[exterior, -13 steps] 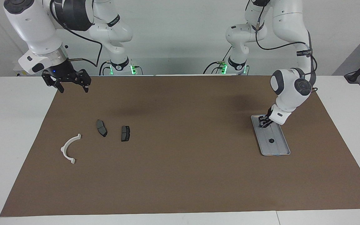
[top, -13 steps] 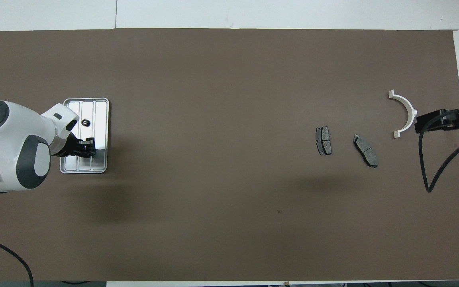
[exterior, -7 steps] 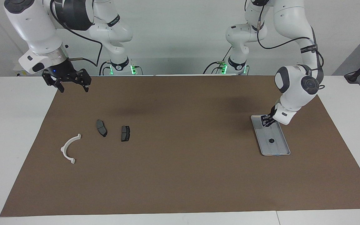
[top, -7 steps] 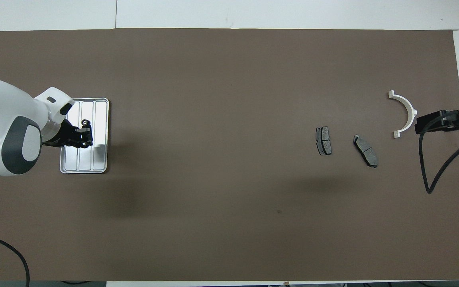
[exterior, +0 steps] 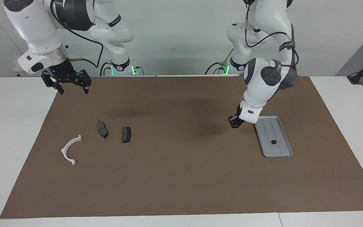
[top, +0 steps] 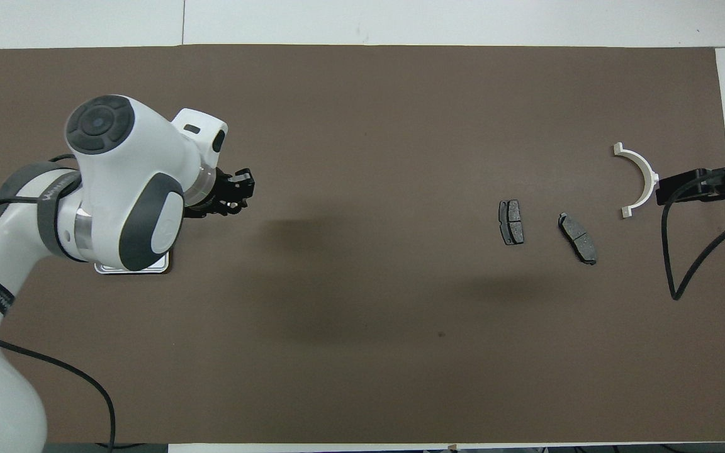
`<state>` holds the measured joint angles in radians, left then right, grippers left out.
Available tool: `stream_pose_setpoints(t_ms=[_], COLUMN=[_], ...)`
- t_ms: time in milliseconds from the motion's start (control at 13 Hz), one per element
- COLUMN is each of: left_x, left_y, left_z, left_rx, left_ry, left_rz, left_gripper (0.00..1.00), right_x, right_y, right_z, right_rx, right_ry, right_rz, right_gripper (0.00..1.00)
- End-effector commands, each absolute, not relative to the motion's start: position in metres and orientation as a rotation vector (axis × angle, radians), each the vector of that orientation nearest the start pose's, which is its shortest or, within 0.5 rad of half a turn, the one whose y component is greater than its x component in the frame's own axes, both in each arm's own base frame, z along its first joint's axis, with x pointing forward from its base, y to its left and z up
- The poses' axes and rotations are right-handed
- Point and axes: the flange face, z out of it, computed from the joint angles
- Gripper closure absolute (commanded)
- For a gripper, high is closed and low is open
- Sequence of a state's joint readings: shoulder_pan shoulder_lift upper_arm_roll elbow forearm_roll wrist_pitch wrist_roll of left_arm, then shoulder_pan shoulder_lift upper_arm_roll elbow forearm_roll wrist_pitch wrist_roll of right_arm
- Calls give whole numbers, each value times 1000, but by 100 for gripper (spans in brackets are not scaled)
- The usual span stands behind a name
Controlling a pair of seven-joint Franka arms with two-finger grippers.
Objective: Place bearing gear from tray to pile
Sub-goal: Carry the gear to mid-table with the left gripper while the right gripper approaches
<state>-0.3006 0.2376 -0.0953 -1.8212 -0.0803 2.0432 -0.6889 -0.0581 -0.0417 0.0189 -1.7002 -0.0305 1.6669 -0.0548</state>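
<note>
Right gripper (exterior: 74, 91) waits spread over the mat (exterior: 181, 176) edge, with arc (exterior: 69, 149) and two pads (exterior: 102, 129) near. Left gripper (exterior: 234, 122) hangs over mat beside tray (exterior: 277, 126); spread or pressed, cannot tell. Gear (exterior: 273, 142) lies in tray

The flat silver-grey tray (exterior: 279, 147) with its raised rim lies on the brown mat toward the left arm's end of the tabletop; a small dark bearing gear (exterior: 273, 142) sits in it. Toward the right arm's end lies the pile: a white plastic arc (exterior: 69, 150) and two dark brake-pad pieces (exterior: 102, 129), apart.
</note>
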Motion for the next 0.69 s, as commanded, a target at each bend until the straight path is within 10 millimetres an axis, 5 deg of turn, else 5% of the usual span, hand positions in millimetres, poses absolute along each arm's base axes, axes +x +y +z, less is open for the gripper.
stream_pose_setpoints(t_ms=[0, 230, 384, 614], left_x=[563, 542, 525, 523], left_y=[-304, -380, -411, -451], left_z=[410, 390, 363, 359], left_rx=[-3154, -3127, -3113, -3164], left_ry=[-605, -620, -611, -676], left_rz=[111, 143, 146, 102], left_gripper=[96, 96, 96, 96], right_x=[543, 549, 549, 549], right_y=[-27, -29, -32, -32], right_z=[593, 592, 591, 585], right_rx=[-3166, -3166, -3167, -3166], right_ry=[-23, -36, -31, -32], right_rz=[-44, -90, -87, -78], right_gripper=[0, 0, 0, 0])
